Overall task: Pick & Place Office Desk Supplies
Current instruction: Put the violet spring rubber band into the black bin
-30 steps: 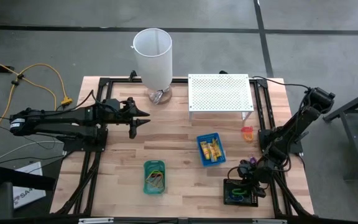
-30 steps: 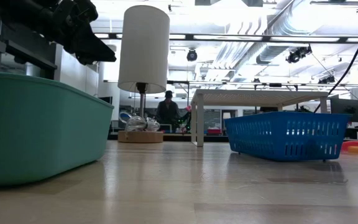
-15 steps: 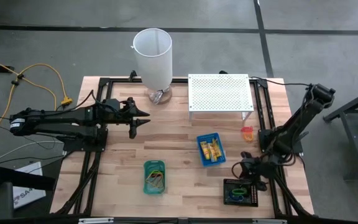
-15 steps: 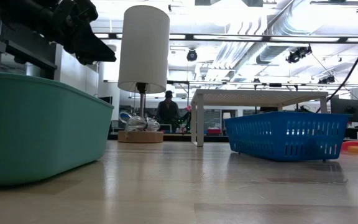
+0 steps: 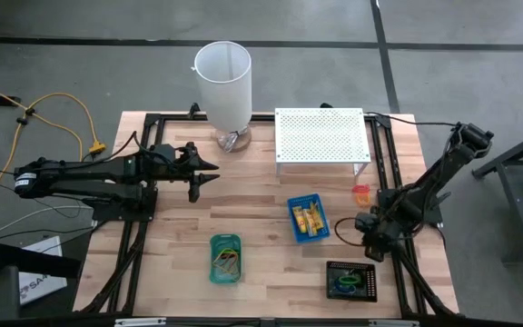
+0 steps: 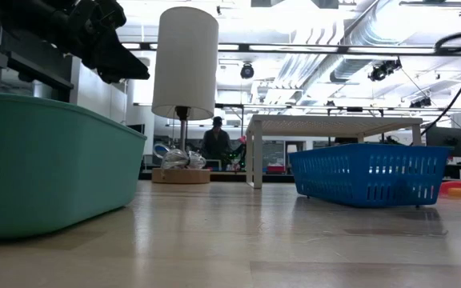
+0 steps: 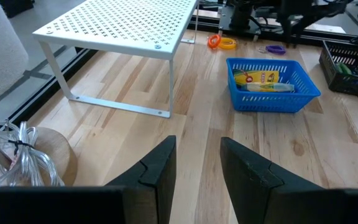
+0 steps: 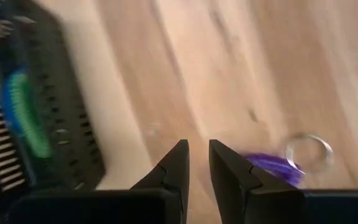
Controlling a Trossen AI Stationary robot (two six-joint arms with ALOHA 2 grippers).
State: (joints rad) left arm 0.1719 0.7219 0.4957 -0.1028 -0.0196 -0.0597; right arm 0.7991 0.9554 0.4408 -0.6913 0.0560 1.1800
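From above, the right gripper point(image 5: 371, 245) hangs over the pale wooden plank table point(image 5: 261, 227) between the blue mesh tray point(image 5: 308, 219) and the black slotted tray point(image 5: 351, 281). The left gripper point(image 5: 198, 170) waits near the tall white cylinder point(image 5: 224, 86). In the right wrist view the fingers point(image 8: 176, 163) stand narrowly apart and empty, a coiled purple loop point(image 8: 277, 167) lying just beyond; in the left wrist view that gripper's fingers point(image 7: 160, 167) are also apart.

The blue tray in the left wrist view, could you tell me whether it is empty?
No, the blue tray holds yellow oblong packets lying inside it on its mesh floor.
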